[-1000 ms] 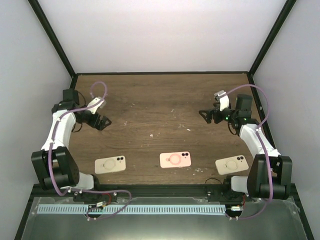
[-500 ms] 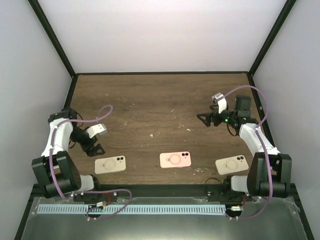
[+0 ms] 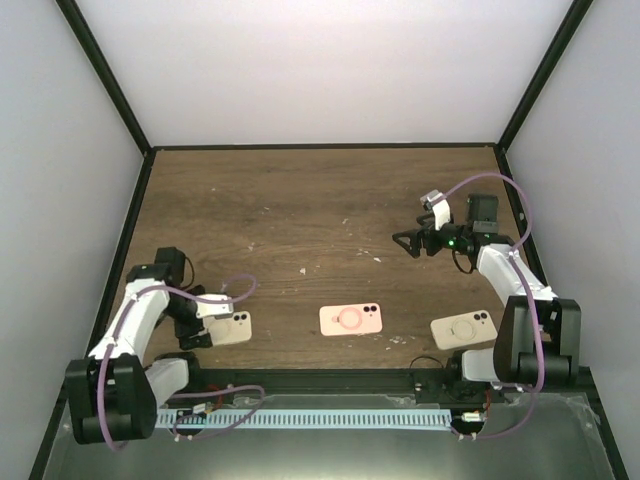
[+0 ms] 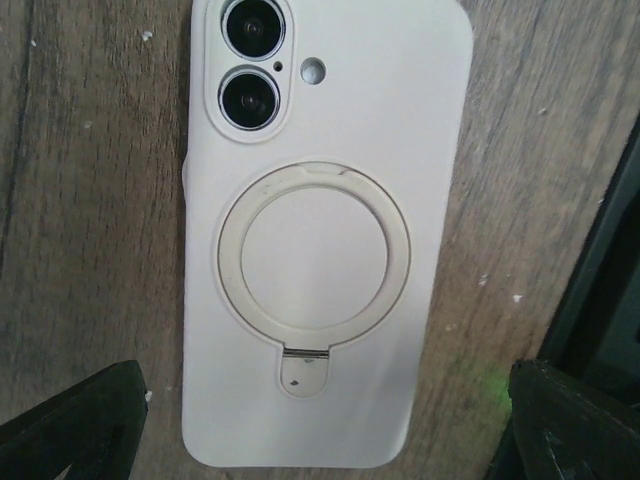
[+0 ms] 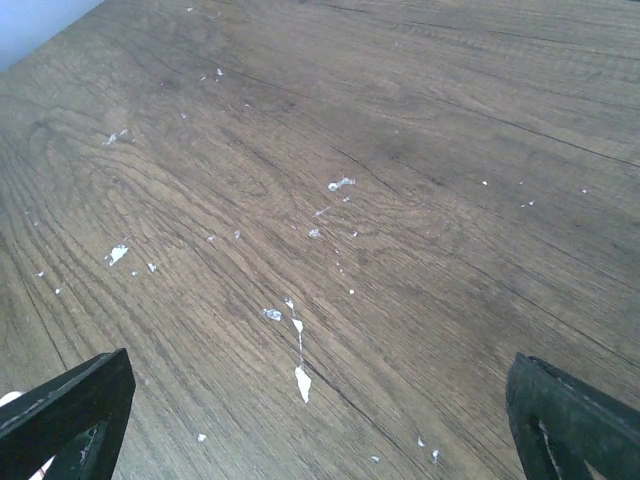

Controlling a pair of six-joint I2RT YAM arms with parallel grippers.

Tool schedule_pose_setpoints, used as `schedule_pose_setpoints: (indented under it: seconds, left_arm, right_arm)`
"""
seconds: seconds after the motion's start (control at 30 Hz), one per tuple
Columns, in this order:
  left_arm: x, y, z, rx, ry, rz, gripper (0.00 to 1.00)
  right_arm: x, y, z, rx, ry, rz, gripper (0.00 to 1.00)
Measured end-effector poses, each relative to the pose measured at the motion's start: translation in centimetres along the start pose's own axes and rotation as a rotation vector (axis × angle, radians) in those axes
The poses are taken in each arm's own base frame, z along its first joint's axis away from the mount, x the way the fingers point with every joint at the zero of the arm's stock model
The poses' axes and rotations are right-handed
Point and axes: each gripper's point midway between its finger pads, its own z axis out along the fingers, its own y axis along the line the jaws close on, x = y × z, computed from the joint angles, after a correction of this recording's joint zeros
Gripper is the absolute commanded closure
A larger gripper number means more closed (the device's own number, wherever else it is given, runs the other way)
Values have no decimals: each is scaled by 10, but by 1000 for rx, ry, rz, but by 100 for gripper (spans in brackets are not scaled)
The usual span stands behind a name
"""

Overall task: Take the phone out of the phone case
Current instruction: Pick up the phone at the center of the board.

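Observation:
Three cased phones lie face down near the table's front edge: a cream one on the left (image 3: pixel 234 327), a pink one in the middle (image 3: pixel 351 319), a cream one on the right (image 3: pixel 464 328). My left gripper (image 3: pixel 203 328) is open and hangs low over the left cream phone. In the left wrist view this phone (image 4: pixel 320 230) shows its twin camera lenses and ring stand. My left gripper (image 4: pixel 320 430) has its fingertips (image 4: pixel 70 420) standing wide on either side of the phone's lower end. My right gripper (image 3: pixel 405 241) is open and empty above bare wood (image 5: pixel 315 420).
The wooden table (image 3: pixel 320 200) is walled by white panels at the back and sides. A black rail (image 3: pixel 320 375) runs along the front edge by the arm bases. White scuff marks (image 5: pixel 300 375) dot the wood under the right gripper.
My left arm has swung from the back left down to the front edge and now sits over the left cream phone. My right gripper has shifted slightly left.

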Motion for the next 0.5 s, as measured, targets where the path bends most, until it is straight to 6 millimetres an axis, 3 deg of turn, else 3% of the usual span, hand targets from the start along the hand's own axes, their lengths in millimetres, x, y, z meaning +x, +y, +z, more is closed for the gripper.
schedule_pose_setpoints:
  seconds: [0.5]
  left_arm:
    - [-2,7,29,-46,77,150,0]
  right_arm:
    - [1,1,0,-6,3,3,0]
